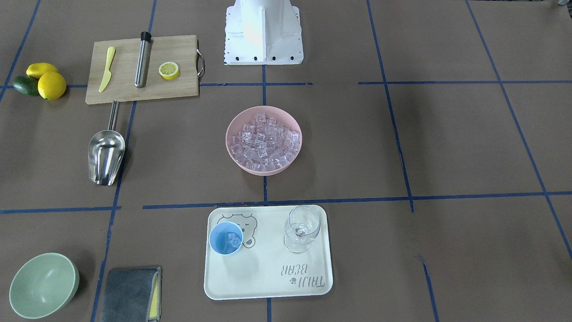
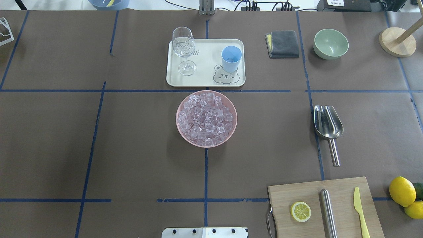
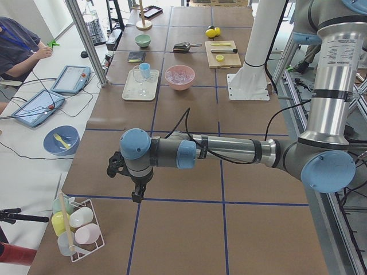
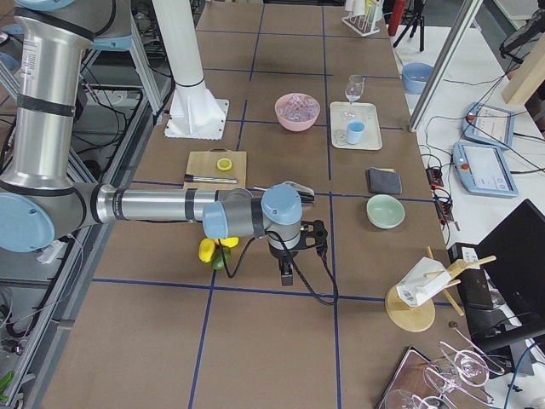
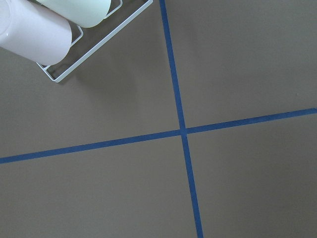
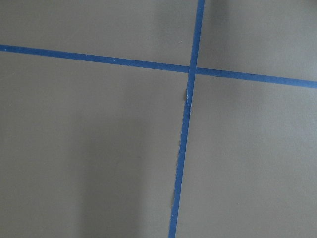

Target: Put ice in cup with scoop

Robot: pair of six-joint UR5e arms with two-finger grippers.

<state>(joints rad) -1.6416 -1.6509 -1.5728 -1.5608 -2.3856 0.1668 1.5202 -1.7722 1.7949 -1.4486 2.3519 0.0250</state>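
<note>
Stretched out level, left gripper (image 3: 137, 193) and right gripper (image 4: 287, 274) point down; finger spacing cannot be told. Pink bowl (image 1: 279, 112) mid-frame holds ice (image 1: 264, 143); cup (image 1: 219, 241), lower centre, holds some; scoop (image 1: 106, 154) lies left

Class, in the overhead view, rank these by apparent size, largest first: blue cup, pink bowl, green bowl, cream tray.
1. cream tray
2. pink bowl
3. green bowl
4. blue cup
The differences are plain, so distance from the camera leaves no doubt.
</note>
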